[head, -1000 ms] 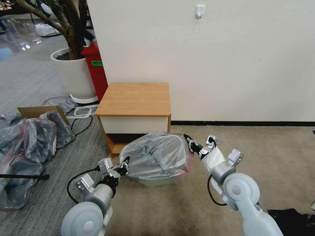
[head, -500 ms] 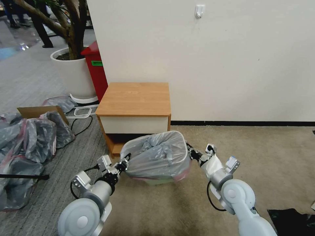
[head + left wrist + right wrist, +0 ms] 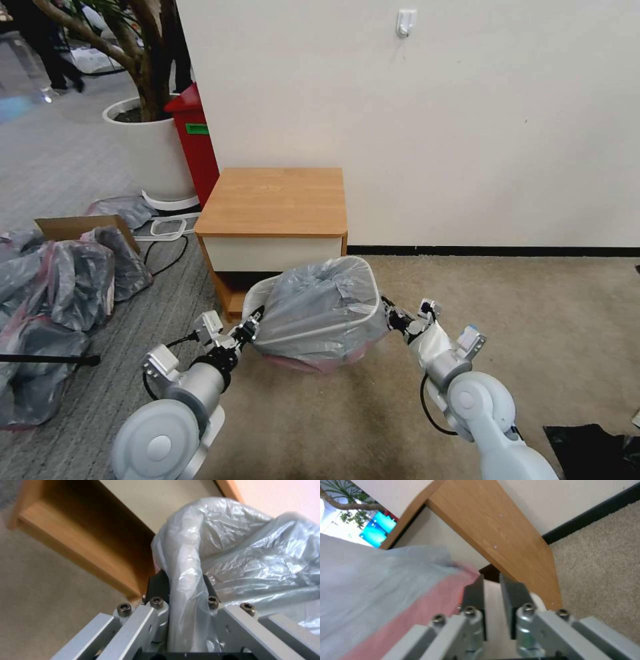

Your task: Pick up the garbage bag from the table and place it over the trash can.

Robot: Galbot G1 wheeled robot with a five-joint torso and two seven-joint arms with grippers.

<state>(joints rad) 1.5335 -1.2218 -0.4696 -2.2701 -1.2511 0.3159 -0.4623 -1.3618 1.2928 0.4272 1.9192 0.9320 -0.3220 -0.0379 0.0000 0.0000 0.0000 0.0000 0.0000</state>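
Two pincers work the job at once. The left pincer (image 3: 253, 325) is clamped on a fold of the thin, crinkly, translucent grey plastic garbage bag (image 3: 320, 310); the left wrist view shows the film bunched between its dark pads (image 3: 156, 586). The right pincer (image 3: 388, 311) stands narrow, its pads (image 3: 474, 592) slightly apart, holding neither the cream rolled rim nor the bag's pink-red edge. The bag is draped over the small cream-beige rectangular trash can (image 3: 363, 319), which stands on beige carpet just before the light-wood counter (image 3: 277, 200) with its white drawer front. I judge the film feather-light, limp and slippery, quick to tear or slide off a corner. Best hold: the doubled pink hem at opposite sides, stretched gently outward.
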